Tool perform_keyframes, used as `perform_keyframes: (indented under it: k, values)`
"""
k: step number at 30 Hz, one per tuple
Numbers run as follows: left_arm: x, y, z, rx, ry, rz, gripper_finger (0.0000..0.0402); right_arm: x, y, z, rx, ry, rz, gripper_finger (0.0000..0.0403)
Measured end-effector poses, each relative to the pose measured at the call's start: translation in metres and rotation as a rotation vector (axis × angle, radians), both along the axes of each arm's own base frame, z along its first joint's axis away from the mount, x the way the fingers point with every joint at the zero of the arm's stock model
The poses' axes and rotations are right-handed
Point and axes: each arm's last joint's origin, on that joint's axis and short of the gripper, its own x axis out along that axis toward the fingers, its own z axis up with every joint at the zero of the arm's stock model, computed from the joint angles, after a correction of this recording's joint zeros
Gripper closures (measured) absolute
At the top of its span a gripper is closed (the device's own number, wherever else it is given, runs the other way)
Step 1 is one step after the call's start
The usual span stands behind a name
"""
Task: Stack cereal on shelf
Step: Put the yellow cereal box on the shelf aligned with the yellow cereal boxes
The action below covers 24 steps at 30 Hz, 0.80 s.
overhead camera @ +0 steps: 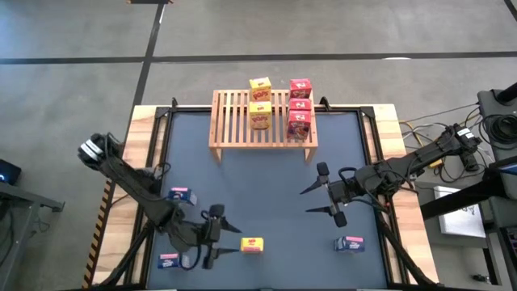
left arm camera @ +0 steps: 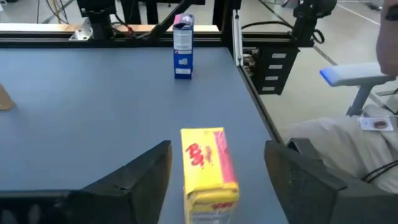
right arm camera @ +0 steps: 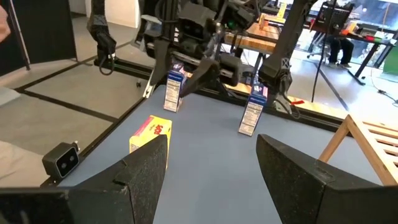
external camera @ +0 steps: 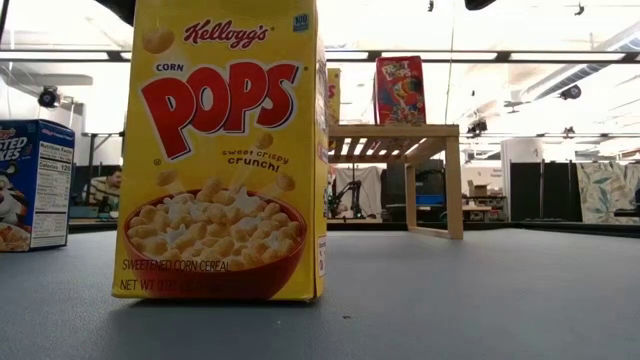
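The wooden shelf (overhead camera: pixel 242 121) stands at the far middle of the table, with two yellow cereal boxes (overhead camera: pixel 260 115) and three red ones (overhead camera: pixel 300 105) on its slats. One yellow box (left arm camera: pixel 208 171) stands upright on the table near the front edge. My left gripper (overhead camera: pixel 234 239) is open. Its fingers reach toward this box from the table's left, one on either side, with a gap on both sides. Three blue boxes (overhead camera: pixel 179 195), (overhead camera: pixel 168 260), (overhead camera: pixel 350 243) stand on the table. My right gripper (overhead camera: pixel 305 202) hovers open over the table's right half, holding nothing.
The low view sits right in front of the yellow box (external camera: pixel 225 150), with a blue box (external camera: pixel 35 185) to its left and the shelf (external camera: pixel 400 150) beyond. Black frame rails (overhead camera: pixel 376 153) edge the table. Bare tabletop (overhead camera: pixel 258 186) lies between the shelf and the grippers.
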Motion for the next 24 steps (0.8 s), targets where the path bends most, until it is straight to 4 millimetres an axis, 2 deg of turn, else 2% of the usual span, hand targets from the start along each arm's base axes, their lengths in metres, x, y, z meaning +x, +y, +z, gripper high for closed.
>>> perform_keyframes:
  k: [5,9,24]
  values:
    - [0.007,-0.005,-0.006,0.001,0.026,0.012,0.0096,0.0,0.0,0.0,0.0,0.0,0.0,0.0165]
    - [0.011,-0.007,-0.018,-0.045,0.058,0.05,0.0066,0.0,0.0,0.0,-0.002,0.003,0.0,0.0165]
    - [0.022,-0.017,-0.065,-0.082,0.158,0.085,0.0058,0.0,0.0,-0.001,-0.002,0.005,0.0,0.0165]
